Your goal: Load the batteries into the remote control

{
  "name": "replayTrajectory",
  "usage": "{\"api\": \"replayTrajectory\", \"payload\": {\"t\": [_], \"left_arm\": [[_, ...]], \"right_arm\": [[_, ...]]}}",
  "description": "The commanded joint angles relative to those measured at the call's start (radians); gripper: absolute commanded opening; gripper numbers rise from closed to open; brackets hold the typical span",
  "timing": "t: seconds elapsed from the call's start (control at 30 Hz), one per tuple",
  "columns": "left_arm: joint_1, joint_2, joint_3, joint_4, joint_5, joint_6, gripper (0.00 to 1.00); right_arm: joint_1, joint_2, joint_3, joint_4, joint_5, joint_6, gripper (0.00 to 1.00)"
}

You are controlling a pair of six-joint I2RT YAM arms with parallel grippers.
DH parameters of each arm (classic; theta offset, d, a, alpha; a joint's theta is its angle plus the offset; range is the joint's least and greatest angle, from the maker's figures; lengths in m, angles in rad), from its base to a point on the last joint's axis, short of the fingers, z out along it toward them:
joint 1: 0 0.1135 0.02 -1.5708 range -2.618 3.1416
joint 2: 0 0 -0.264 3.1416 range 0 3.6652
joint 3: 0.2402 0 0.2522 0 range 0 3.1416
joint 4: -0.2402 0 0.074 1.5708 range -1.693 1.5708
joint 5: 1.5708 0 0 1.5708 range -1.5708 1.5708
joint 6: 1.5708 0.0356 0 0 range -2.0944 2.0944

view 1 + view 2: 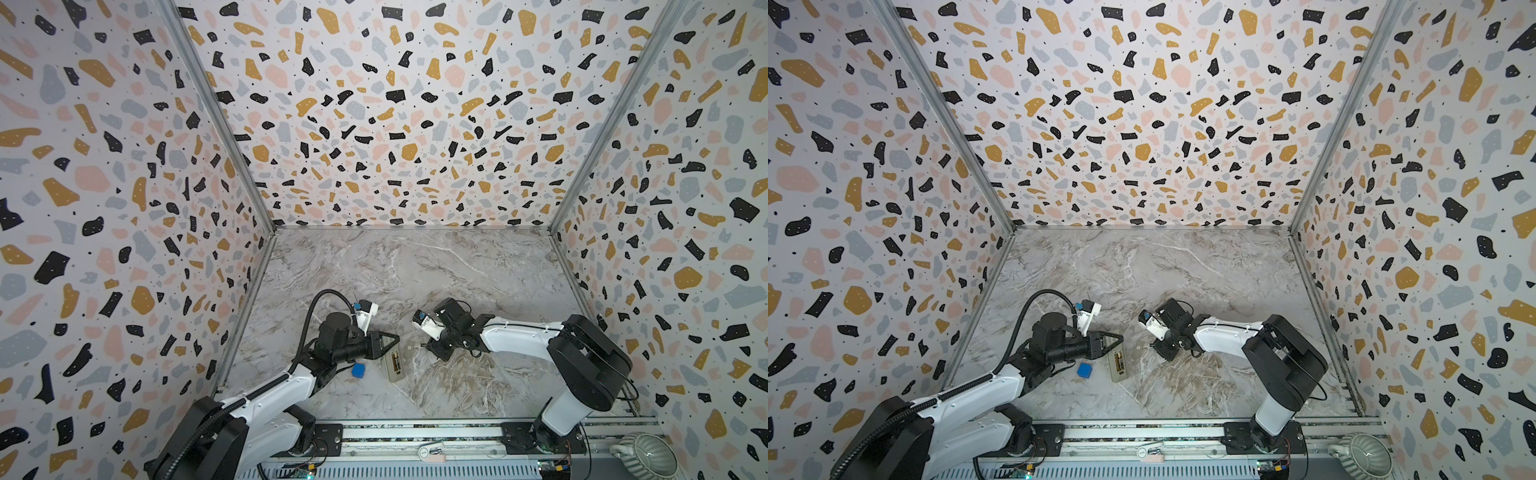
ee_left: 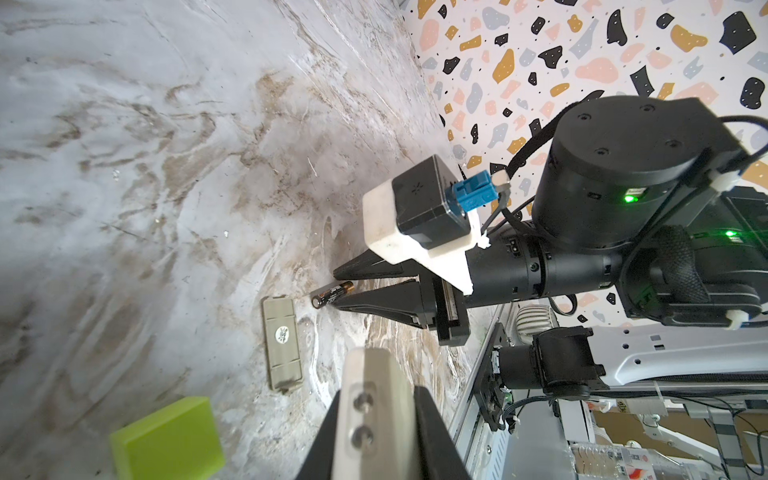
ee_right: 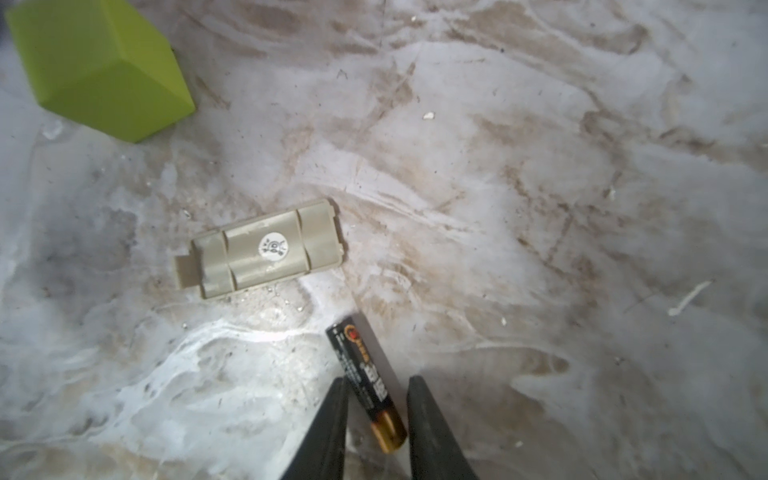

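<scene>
A blue cube (image 1: 358, 370) sits on the bench (image 1: 415, 270) toward the front edge, left of the middle, close beside the left arm. The left end effector (image 1: 390, 338) is clamped tight on the far end of the remote control (image 1: 395, 365). The remote lies back side up just right of the cube, with its recess open. A battery is in the recess. The beige battery cover (image 3: 262, 249) lies flat on the bench just right of the remote. One battery (image 3: 368, 386) lies on the bench near the cover, gold end toward the right arm. The right end effector (image 3: 377, 380) is narrow and straddles the battery, with a gap showing on one side. A green cube (image 3: 99, 66) shows only in the wrist views, near the cover.
</scene>
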Motion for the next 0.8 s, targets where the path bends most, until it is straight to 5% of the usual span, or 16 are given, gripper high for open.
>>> {"api": "replayTrajectory", "payload": {"t": [0.0,0.77], "left_arm": [[0.008,0.0,-0.007,0.058,0.015,-0.002,0.0],[0.006,-0.113,-0.143,0.288,-0.245,-0.167,0.0]], "right_arm": [[-0.001,0.008,0.035,-0.051,-0.004,-0.011,0.22],[0.093,-0.083,-0.014,-0.071,-0.002,0.114,0.11]]}}
